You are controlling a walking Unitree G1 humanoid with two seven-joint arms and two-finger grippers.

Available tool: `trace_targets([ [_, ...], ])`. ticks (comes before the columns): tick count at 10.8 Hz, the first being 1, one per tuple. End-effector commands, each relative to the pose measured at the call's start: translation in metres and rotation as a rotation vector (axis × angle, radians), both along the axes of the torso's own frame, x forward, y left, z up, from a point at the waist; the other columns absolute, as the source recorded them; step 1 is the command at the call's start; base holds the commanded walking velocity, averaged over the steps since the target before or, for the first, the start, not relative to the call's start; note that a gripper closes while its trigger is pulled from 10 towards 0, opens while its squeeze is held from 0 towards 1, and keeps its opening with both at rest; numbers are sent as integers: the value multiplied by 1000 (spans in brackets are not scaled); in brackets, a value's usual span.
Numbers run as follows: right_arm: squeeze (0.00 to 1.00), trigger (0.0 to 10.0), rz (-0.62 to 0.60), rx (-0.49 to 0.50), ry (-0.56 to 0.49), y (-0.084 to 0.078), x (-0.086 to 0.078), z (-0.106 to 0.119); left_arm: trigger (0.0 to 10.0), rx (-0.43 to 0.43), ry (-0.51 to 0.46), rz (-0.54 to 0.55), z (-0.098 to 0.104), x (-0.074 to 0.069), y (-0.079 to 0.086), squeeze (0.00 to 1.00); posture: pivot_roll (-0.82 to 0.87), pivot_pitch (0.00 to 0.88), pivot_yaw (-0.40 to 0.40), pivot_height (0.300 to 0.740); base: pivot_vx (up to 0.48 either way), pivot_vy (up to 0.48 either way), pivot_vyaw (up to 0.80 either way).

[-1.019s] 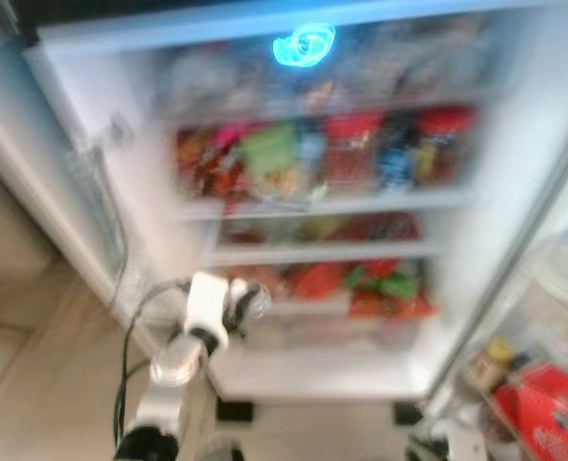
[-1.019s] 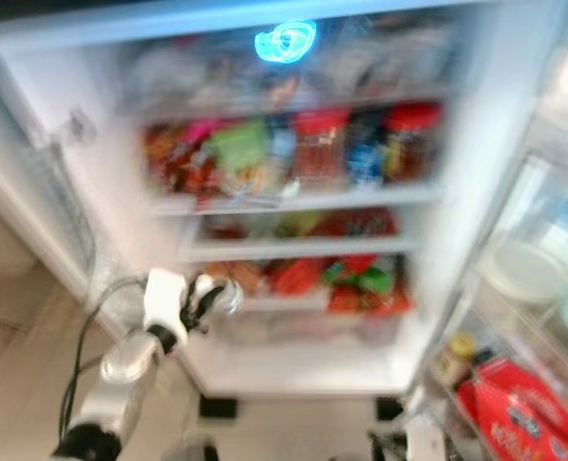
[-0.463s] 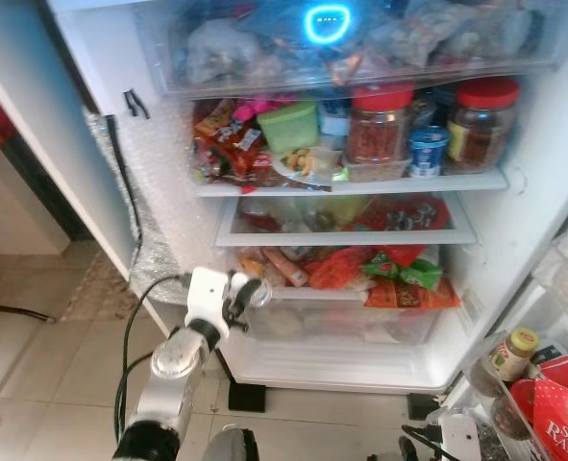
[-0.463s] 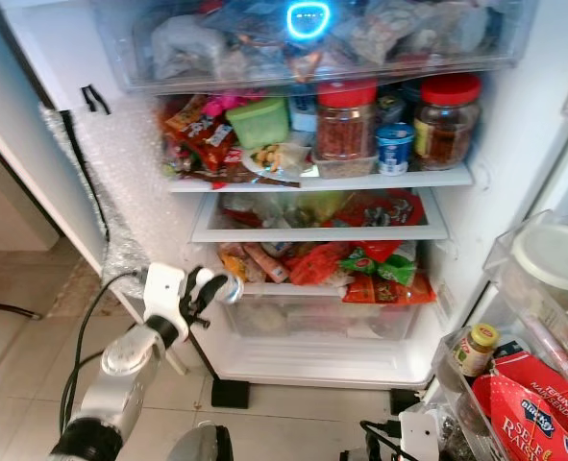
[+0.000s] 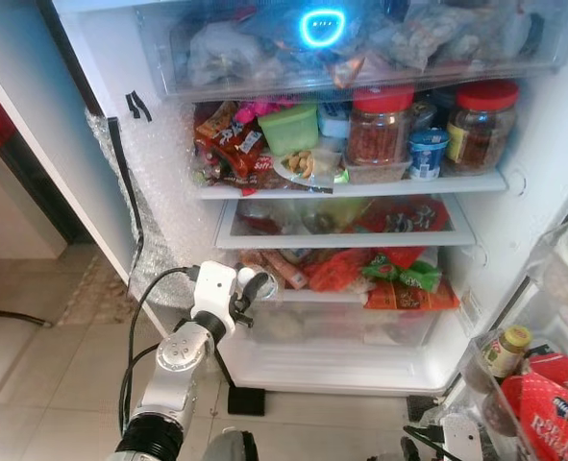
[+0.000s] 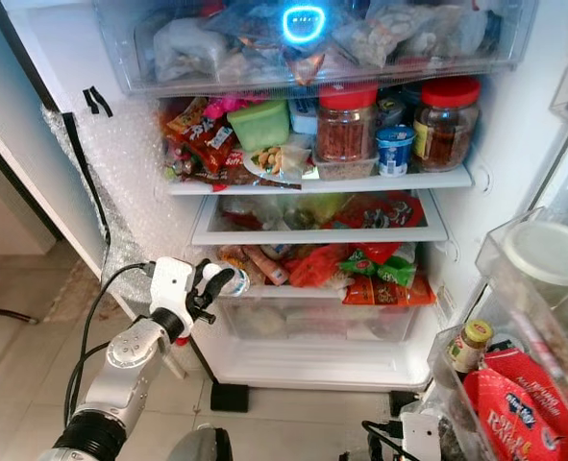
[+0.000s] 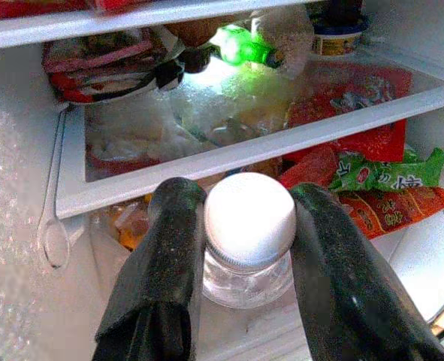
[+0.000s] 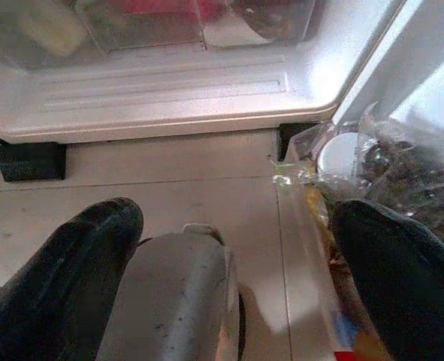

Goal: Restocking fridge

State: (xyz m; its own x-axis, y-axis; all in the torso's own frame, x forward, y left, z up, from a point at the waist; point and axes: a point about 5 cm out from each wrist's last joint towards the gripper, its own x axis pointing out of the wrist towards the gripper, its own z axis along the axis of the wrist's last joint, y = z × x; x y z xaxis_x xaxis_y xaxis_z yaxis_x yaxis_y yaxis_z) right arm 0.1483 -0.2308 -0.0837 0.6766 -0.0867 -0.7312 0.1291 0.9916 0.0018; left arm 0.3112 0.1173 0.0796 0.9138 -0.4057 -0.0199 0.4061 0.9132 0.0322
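The fridge (image 5: 159, 192) stands open in front of me, its shelves packed. My left gripper (image 5: 249, 288) is shut on a small clear jar with a white lid (image 7: 249, 224), held at the left front of the lower shelf of snack packets (image 5: 380, 279), just above the clear crisper drawer (image 5: 351, 322). In the left wrist view both black fingers (image 7: 165, 263) press the jar's sides below the glass shelf (image 7: 267, 143). My right gripper (image 8: 233, 289) hangs low over the tiled floor by the fridge's base, open and holding nothing.
Red-lidded jars (image 5: 380, 125), a green tub (image 5: 288, 128) and a yoghurt cup (image 5: 426, 152) crowd the upper shelf. The open door (image 5: 553, 288) at right holds a small bottle (image 5: 503, 351) and a red packet (image 5: 553, 413). Bubble wrap (image 5: 154, 182) covers the fridge's left wall. Tiled floor (image 5: 43, 355) lies at left.
The view went from blurred to sharp as the camera settled. My left gripper, still holding the jar, has moved slightly up and right, closer to the lower shelf.
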Motion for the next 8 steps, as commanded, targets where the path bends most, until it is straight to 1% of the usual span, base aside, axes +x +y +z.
trace_targets([
  [1,0,10000,-3,-2,5,1,0,0,10000,16,-53,0,12,6,4,0,-170,0,117,650,281,0,0],
  [4,0,10000,-16,-14,3,-2,0,0,10000,15,-51,-2,12,5,3,0,-165,0,115,650,285,0,0],
  [8,0,10000,-7,-12,-1,0,1,0,10000,21,-46,-13,10,3,3,0,-163,0,116,650,289,0,0],
])
